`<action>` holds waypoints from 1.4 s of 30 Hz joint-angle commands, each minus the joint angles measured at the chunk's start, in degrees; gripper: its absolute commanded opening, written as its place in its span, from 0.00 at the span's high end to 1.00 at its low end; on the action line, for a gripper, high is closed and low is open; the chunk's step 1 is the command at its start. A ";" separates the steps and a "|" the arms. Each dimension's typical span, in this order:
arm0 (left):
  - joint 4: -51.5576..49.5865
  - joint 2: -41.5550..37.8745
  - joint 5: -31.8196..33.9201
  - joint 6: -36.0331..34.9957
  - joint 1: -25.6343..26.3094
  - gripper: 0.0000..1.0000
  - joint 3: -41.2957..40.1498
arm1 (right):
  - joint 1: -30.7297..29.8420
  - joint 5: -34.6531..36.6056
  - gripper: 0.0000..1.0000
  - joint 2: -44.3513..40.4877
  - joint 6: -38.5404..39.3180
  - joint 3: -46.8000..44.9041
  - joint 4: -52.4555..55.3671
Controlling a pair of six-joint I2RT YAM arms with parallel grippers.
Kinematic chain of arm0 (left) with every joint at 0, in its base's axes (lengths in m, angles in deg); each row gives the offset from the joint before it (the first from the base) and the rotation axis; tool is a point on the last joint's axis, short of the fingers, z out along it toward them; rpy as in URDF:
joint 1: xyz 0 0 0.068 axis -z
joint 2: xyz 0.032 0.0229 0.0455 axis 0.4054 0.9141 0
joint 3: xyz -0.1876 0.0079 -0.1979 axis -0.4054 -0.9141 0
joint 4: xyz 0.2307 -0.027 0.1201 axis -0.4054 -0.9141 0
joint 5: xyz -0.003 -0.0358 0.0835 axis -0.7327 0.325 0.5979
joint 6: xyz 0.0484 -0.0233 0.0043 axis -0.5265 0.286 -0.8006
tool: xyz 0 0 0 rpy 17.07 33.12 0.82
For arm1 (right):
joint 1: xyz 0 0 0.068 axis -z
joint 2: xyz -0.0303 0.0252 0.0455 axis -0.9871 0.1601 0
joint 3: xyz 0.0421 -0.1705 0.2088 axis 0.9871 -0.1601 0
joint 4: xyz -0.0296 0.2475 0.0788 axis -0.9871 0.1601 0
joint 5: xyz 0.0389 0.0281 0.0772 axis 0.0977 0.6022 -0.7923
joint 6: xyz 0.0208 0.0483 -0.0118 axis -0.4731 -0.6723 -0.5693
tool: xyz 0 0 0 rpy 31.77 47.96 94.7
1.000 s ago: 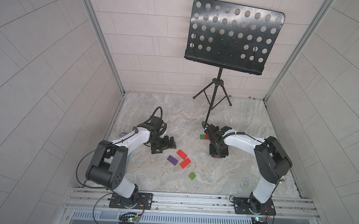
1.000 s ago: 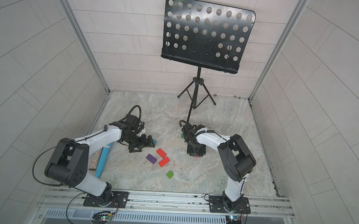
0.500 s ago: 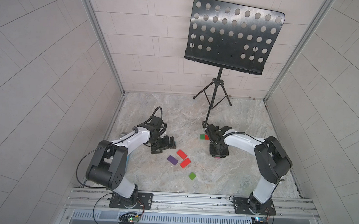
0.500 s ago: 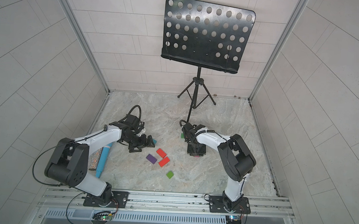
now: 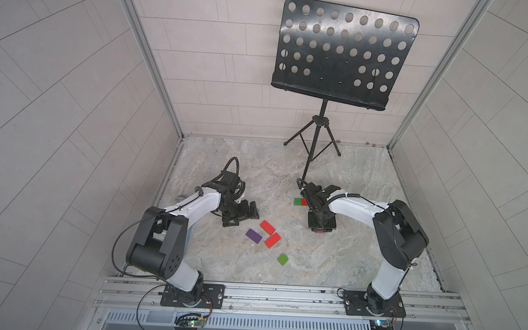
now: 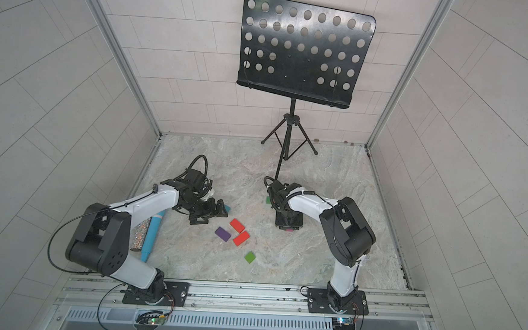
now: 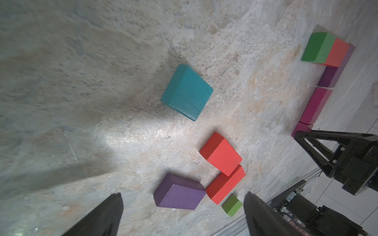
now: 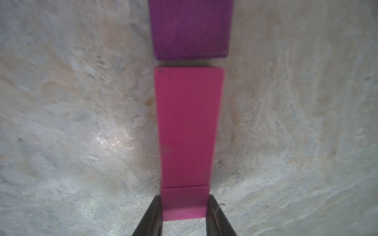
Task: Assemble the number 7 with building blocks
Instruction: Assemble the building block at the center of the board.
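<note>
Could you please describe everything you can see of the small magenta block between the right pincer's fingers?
The small magenta square block is matte, plain-faced and sharp-edged, and looks like painted wood. It appears to lie flat on the marble-patterned tabletop. One edge butts squarely against the long magenta rectangular block, in line with it, so it forms the end of that row. The right pincer is shut on its two opposite sides. In both top views the pincer hides nearly all of it.

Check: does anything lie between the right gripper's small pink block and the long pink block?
Nothing visible does. The small pink block, held by the right gripper, meets the long pink block edge to edge.
</note>
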 commanded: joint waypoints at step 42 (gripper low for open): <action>0.07 -0.63 -0.08 -0.84 0.00 0.00 -0.71 | 0.45 1.99 0.57 2.98 0.96 1.34 0.36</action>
